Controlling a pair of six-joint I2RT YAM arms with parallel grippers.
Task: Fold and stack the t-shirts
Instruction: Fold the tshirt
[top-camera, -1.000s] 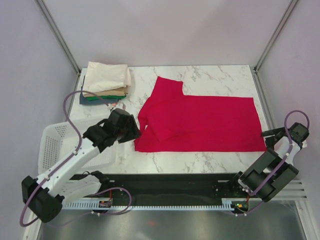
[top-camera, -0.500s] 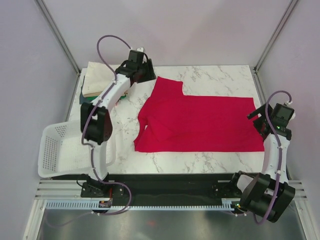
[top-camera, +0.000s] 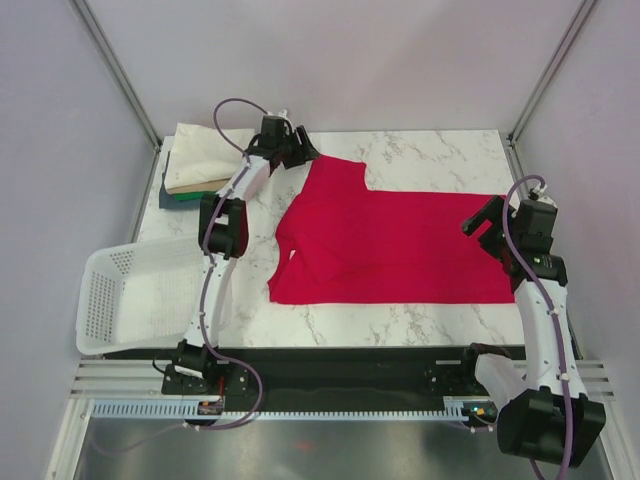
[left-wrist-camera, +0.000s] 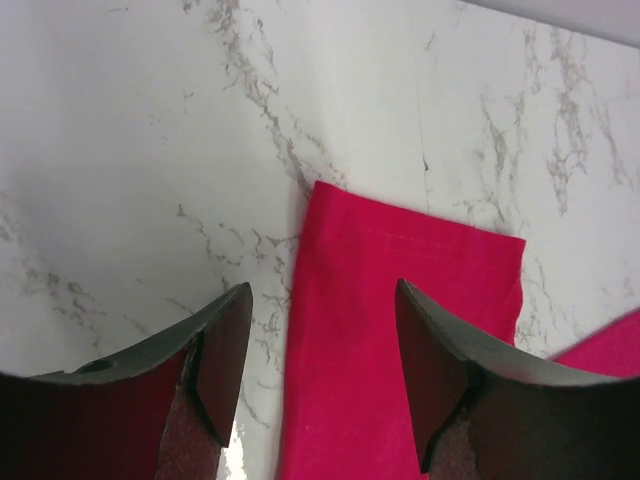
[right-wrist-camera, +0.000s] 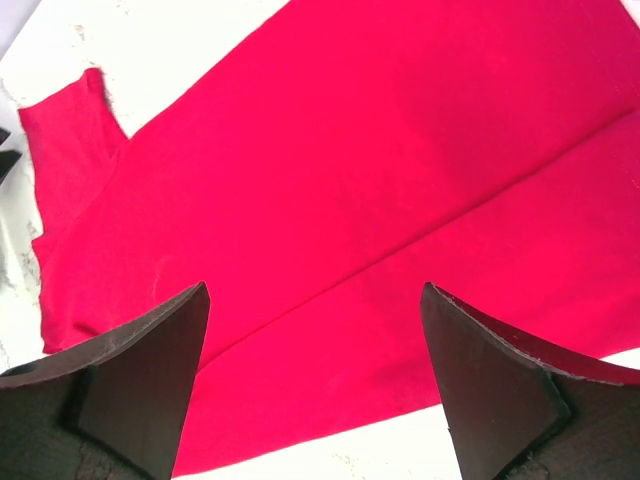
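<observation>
Red t-shirt (top-camera: 400, 245) flat, part-folded, mid-worktop. Left tool (left-wrist-camera: 320, 300) spread over sleeve (left-wrist-camera: 400, 300) near far edge, likely lining up pinch for fold. Right tool (right-wrist-camera: 315, 300) spread above shirt's right-edge end. Folded stack (top-camera: 205, 160) in far left corner.

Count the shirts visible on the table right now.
5: a red shirt spread flat in the middle; at the far left corner, a folded cream shirt lying on a tan shirt, a green shirt and a dark blue shirt. More may hide underneath.
</observation>
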